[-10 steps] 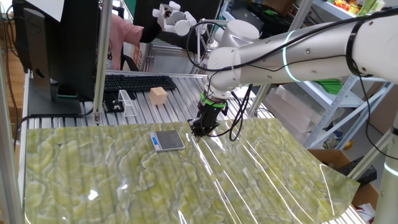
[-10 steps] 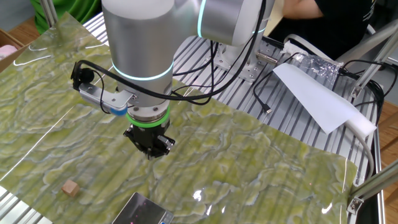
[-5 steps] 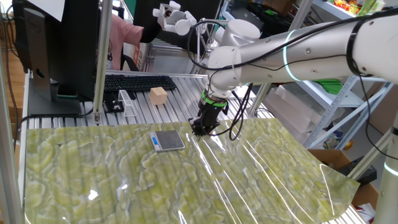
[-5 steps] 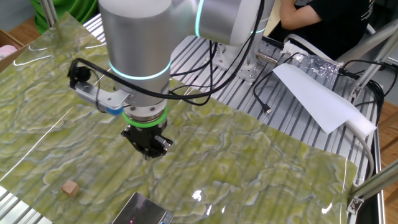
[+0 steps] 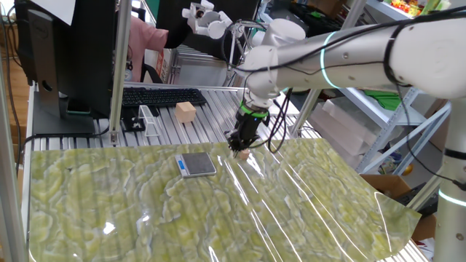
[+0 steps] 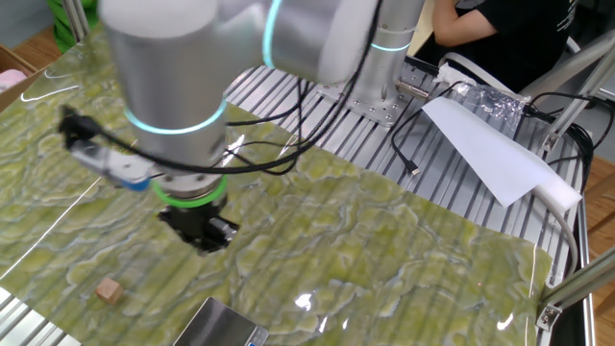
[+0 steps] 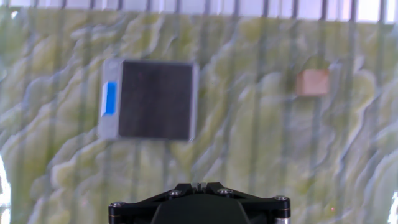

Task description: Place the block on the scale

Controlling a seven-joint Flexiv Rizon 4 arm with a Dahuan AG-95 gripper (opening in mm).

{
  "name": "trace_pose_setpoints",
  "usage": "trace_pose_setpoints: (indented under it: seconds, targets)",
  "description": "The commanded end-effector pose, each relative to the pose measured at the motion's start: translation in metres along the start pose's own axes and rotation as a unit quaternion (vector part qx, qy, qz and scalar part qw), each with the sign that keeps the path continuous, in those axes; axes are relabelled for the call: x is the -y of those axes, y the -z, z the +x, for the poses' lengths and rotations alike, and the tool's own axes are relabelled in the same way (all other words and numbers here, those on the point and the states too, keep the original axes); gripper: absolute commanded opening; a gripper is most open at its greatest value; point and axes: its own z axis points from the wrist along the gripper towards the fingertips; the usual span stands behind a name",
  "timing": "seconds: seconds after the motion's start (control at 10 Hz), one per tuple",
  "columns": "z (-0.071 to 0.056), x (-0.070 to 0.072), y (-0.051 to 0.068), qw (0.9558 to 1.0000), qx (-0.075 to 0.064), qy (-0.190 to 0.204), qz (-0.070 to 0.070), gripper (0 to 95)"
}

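The block (image 7: pixel 312 82) is a tiny light-brown cube lying on the green patterned mat, apart from the scale; it also shows as the block (image 6: pixel 110 290) and the block (image 5: pixel 243 153). The scale (image 7: pixel 152 99) lies flat with a dark-looking platform and a blue strip on its left side, also seen as the scale (image 5: pixel 196 164) and partly cut off as the scale (image 6: pixel 223 329). My gripper (image 7: pixel 197 185) is shut with nothing in it. The gripper (image 5: pixel 238 144) hangs well above the mat beside the block, and the gripper (image 6: pixel 199 236) stands up and to the right of it.
A larger pale wooden block (image 5: pixel 186 111), a keyboard (image 5: pixel 164 95) and a clear stand (image 5: pixel 149 121) sit on the slatted table behind the mat. A monitor (image 5: pixel 65 51) stands at the back left. White paper (image 6: pixel 485 144) and cables lie to the side.
The arm has swung: the gripper moved left in the other fixed view, nearer the block, and its wrist turned. The block and scale have not moved.
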Motion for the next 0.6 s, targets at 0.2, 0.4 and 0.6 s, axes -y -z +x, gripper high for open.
trace_pose_setpoints:
  seconds: [0.2,0.4,0.6]
  targets:
    - [-0.006,0.009,0.000,1.0000,0.000,-0.004,0.003,0.0]
    - [-0.010,0.012,0.002,1.0000,0.001,-0.007,0.003,0.0]
    - [-0.014,0.017,0.003,1.0000,0.001,-0.008,0.003,0.0]
